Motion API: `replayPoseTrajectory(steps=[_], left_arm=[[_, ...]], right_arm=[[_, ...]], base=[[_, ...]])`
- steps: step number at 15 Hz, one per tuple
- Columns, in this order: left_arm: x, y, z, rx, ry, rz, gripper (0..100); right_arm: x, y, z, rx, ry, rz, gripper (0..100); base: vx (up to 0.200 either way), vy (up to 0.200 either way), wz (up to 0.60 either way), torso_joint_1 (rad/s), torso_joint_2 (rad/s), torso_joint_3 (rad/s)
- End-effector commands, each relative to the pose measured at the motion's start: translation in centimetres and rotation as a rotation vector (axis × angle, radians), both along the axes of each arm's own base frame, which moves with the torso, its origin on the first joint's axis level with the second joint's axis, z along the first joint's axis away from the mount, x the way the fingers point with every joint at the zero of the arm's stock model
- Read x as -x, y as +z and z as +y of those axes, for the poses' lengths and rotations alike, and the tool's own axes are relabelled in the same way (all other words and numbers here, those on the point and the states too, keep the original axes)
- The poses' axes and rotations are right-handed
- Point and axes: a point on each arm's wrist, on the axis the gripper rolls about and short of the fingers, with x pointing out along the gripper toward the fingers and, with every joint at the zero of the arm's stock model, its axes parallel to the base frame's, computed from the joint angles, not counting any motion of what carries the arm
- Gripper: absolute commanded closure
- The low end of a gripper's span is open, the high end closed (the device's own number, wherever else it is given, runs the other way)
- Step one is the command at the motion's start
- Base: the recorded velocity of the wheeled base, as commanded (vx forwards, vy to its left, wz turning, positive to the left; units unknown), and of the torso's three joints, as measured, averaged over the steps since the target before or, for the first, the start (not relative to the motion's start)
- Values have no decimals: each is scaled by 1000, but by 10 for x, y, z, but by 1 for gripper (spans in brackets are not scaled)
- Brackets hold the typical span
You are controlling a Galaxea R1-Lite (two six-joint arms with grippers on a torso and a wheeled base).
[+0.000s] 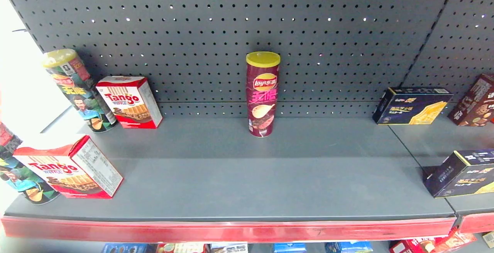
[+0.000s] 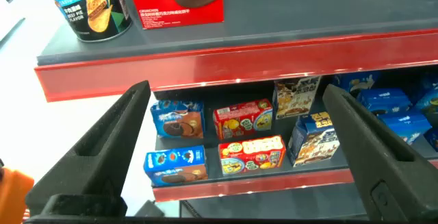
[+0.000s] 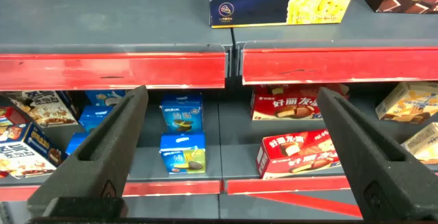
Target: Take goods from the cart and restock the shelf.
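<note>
Two pairs of jaws stand wide open, each holding nothing. Left jaws face the red edge (image 2: 205, 63) of the shelf (image 2: 287, 18), where a teal can (image 2: 85, 8) and a red box (image 2: 178, 1) stand at the front. Right jaws face that edge near a navy box (image 3: 284, 1), with blue packs (image 3: 183, 142) on a lower shelf (image 3: 171, 186) beyond. Farther back, a maroon can (image 1: 263, 94) stands upright near the pegboard (image 1: 231, 21), well apart from another red box (image 1: 129, 101) and another navy box (image 1: 411, 105).
</note>
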Motion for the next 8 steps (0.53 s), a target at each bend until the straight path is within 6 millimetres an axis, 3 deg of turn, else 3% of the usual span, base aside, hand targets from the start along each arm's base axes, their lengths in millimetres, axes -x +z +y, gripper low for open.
replayPoseTrajectory(steps=[1,2,8], left_arm=[[0,0,0,0,0,0,0],[0,0,0,0,0,0,0],[0,0,0,0,2,0,0]], right_arm=[[0,0,0,1,0,2,0],[0,0,0,1,0,2,0],[0,0,0,1,-1,2,0]], base=[[0,0,0,0,0,0],[0,0,0,0,0,0],[0,0,600,4,2,4]])
